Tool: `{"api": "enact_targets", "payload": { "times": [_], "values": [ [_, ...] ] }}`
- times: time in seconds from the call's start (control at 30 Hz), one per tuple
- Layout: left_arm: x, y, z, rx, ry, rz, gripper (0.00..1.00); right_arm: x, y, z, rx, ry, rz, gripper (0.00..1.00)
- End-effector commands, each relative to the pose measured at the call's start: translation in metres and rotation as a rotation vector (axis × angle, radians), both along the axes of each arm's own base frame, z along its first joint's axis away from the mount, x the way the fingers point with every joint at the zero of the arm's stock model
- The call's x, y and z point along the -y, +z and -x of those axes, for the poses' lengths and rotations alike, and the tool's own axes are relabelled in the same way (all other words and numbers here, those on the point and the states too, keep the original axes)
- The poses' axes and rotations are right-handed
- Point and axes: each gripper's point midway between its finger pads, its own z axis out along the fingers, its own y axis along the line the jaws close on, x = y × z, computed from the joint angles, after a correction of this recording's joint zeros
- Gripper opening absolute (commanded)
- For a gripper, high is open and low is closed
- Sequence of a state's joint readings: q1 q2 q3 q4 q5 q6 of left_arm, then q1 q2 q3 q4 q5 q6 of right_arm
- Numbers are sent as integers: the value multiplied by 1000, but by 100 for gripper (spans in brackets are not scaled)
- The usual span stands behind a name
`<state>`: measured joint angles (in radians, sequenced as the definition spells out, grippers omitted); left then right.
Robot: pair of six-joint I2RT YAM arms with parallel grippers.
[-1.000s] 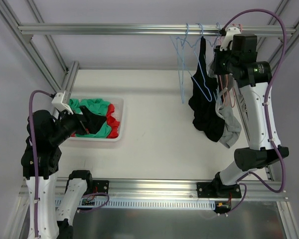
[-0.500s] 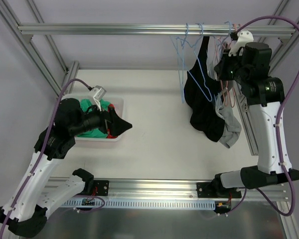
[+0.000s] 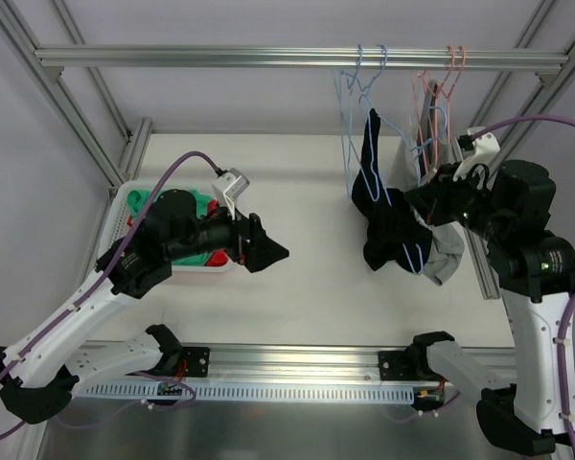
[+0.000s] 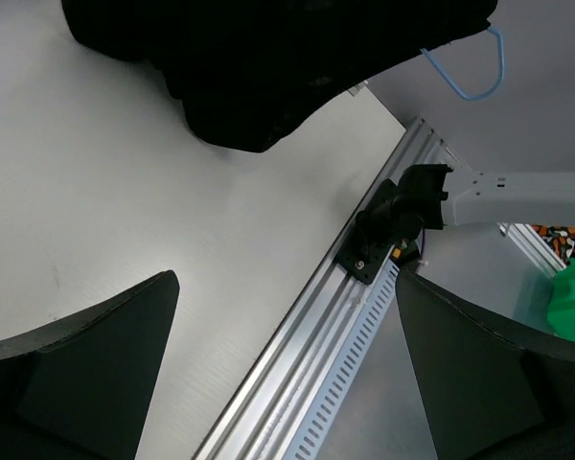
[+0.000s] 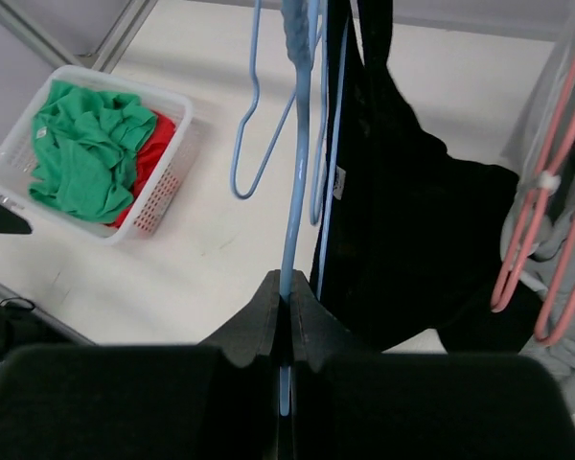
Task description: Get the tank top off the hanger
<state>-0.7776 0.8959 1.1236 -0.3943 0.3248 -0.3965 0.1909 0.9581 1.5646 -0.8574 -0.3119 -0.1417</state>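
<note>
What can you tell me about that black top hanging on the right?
The black tank top is soft dark cloth, hanging limp and bunched toward the bottom, one narrow strap stretched upward. A small pale label shows at its edge. A grey garment hangs beside its right side. The right pincer is shut on a blue hanger wire just beside the cloth, not on it.

A white basket [image 5: 161, 203] on the pale table [image 3: 307, 192] holds green clothes [image 5: 81, 149] and a red cloth [image 5: 144, 158]. Pink hangers [image 3: 431, 91] hang from the top rail [image 3: 220, 57], one seemingly carrying a gray garment [image 3: 446, 254].
</note>
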Motion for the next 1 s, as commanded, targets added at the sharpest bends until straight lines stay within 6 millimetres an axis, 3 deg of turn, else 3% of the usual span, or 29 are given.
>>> {"api": "enact_targets", "payload": {
  "times": [0.0, 0.1, 0.13, 0.27, 0.43, 0.47, 0.5, 0.53, 0.57, 0.6, 0.63, 0.73, 0.77, 0.8, 0.87, 0.97],
  "values": [
    [10, 28, -6, 87, 18, 43, 99, -14, 8, 20, 12, 73, -79, 0],
    [21, 31, -1, 101, -1, 37, 99, -6, 1, 42, 0, 44, -80, 0],
    [28, 30, 4, 105, -25, 26, 99, 4, -10, 47, -32, -7, -55, 0],
    [48, 42, 13, 160, -71, 18, 99, 23, -23, 88, -24, -63, -28, 0],
    [70, 71, 10, 246, -91, 25, 99, 39, -32, 137, -58, -85, 15, 0],
    [75, 76, 9, 257, -96, 29, 99, 41, -30, 144, -53, -84, 22, 0],
    [79, 93, 12, 293, -115, 52, 99, 44, -21, 155, -23, -82, 19, 0],
    [91, 91, 10, 296, -133, 39, 99, 42, -23, 167, -40, -54, 18, 0],
    [98, 99, 11, 319, -157, 52, 99, 39, -20, 175, -31, -30, 11, 0],
    [104, 120, 17, 358, -185, 89, 99, 36, -14, 185, -7, 7, 8, 0],
    [120, 116, 16, 374, -221, 71, 99, 27, -14, 199, -17, 75, -10, 0],
    [150, 139, 28, 418, -336, 127, 99, 16, -6, 220, 24, 175, -47, 0],
    [155, 156, 29, 437, -348, 164, 99, 14, -4, 224, 30, 194, -55, 0],
    [169, 149, 26, 420, -364, 154, 99, 12, -3, 228, 37, 217, -64, 0],
    [179, 158, 24, 426, -362, 172, 96, 12, 3, 235, 62, 240, -71, 0],
    [193, 146, 10, 425, -309, 135, 78, 12, 13, 242, 93, 260, -81, 0]
  ]
}}
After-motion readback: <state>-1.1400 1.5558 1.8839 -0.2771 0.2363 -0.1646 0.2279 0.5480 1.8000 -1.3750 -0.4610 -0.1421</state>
